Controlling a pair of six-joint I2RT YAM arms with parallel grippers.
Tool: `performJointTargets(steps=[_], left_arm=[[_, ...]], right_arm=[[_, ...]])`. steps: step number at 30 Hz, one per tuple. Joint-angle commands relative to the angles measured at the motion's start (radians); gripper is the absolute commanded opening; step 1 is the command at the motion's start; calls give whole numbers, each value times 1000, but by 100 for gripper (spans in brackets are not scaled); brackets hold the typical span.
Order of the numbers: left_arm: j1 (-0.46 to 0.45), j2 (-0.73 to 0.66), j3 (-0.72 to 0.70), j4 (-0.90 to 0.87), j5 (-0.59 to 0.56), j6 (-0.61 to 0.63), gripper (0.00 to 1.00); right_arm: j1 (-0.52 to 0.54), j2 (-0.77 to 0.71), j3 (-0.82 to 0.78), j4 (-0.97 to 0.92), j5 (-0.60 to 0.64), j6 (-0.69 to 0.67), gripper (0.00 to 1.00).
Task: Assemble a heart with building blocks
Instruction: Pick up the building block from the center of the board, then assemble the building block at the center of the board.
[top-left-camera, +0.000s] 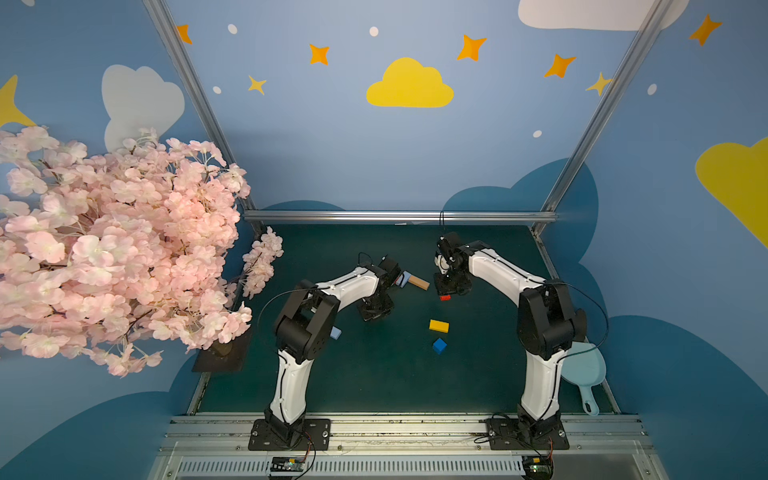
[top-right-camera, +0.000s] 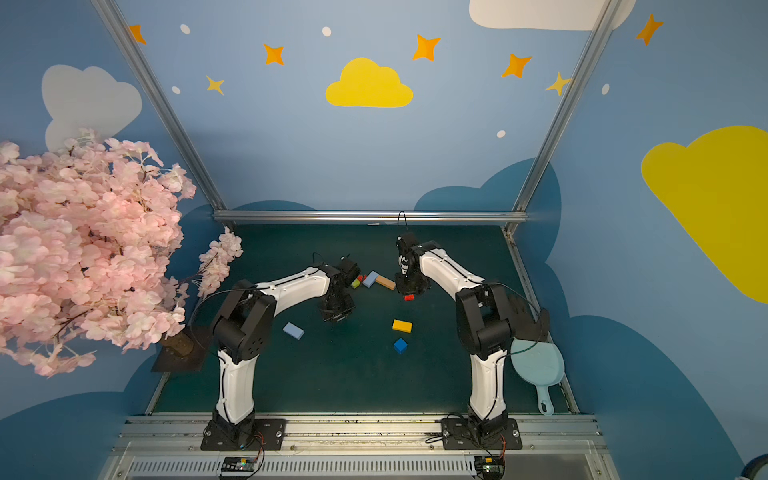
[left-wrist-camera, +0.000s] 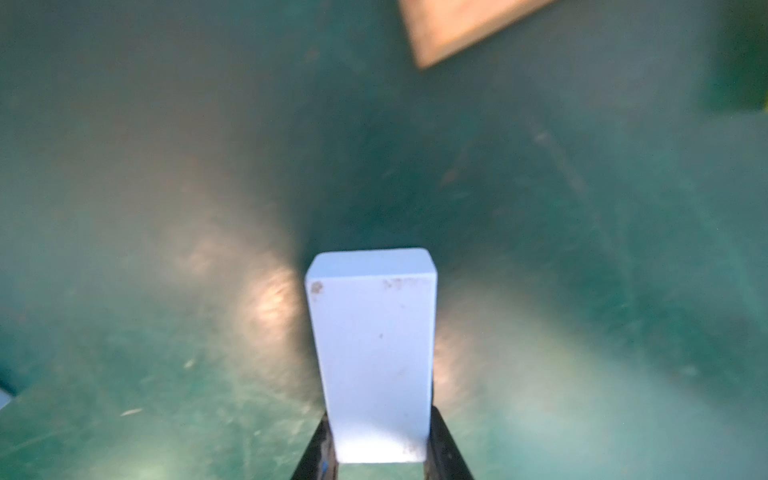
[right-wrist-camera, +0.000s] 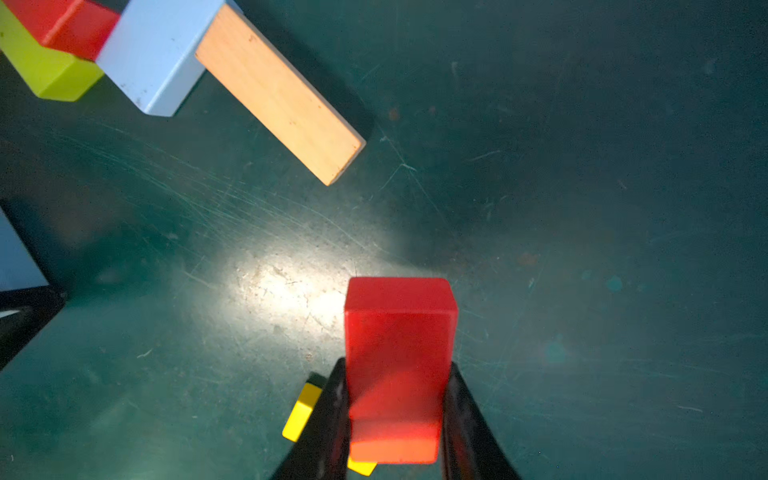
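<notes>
left pincer (left-wrist-camera: 380, 440) gripping, right pincer (right-wrist-camera: 398, 399) gripping, both pointing downward

Top views: high, angled down and forward, far; whole desk (top-left-camera: 395, 382) shared.
Wrist views: close, along jaws, facing desk.

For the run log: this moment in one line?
left gripper: shut on light blue bar | right gripper: shut on red bar | on mat: tan bar, lime green bar, yellow bar, dark blue cube
</notes>
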Motion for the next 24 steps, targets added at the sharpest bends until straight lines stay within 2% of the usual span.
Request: performJointTargets(steps=[1, 9, 24], left_arm=[[3, 69, 36, -1, 21, 0, 19], [17, 131, 121, -14, 23, -27, 19], [59, 184, 178, -20, 6, -54, 19]], right_arm=[[-3, -33, -13, -24, 16, 17, 0], [-4, -40, -44, -8, 7, 57, 0], [-3, -33, -61, -2, -1, 50, 0]])
